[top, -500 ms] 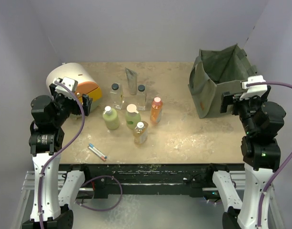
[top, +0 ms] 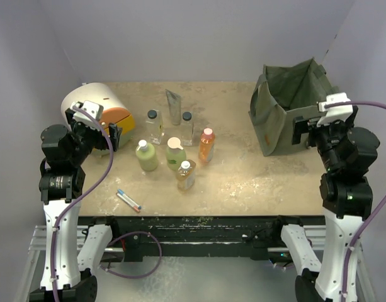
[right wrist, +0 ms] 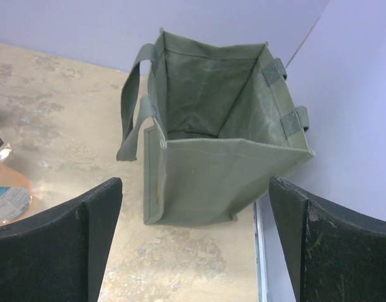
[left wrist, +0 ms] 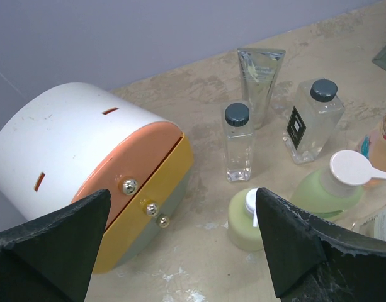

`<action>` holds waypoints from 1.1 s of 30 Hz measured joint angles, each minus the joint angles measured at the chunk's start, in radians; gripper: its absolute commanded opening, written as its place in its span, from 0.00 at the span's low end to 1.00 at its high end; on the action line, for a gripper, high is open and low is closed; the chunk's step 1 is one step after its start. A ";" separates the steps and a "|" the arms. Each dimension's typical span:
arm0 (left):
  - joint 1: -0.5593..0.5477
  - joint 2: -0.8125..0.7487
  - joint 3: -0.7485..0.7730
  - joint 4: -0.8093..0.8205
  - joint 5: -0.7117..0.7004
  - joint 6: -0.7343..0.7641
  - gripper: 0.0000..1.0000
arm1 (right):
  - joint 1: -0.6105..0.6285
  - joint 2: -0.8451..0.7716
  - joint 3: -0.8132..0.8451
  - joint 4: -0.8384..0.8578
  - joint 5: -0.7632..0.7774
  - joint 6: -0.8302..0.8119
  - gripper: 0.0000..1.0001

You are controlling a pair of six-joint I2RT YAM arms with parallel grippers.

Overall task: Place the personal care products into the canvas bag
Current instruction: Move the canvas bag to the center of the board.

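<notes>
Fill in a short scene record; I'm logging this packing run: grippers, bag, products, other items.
left gripper: open, empty, facing the domed box and bottles
right gripper: open, empty, facing the canvas bag
canvas bag: upright, mouth open, far right; nothing visible inside
products: six bottles and a silver tube, grouped mid-table
other: white and orange domed box at left; pen-like stick near the front edge

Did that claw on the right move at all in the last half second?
Yes, slightly. The right gripper has crept away from the table's near edge, further along the canvas bag's side wall.
</notes>
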 measured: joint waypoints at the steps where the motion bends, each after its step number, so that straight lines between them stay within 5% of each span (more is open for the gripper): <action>1: 0.000 0.000 0.000 0.003 0.000 0.005 0.99 | 0.000 0.018 0.018 -0.006 -0.012 -0.006 1.00; 22: 0.000 0.039 0.000 0.004 0.054 0.036 0.99 | 0.024 0.446 0.168 -0.025 -0.070 -0.095 0.98; 33: 0.000 0.050 0.000 0.004 0.065 0.035 0.99 | 0.188 0.615 0.227 -0.002 0.061 -0.114 0.84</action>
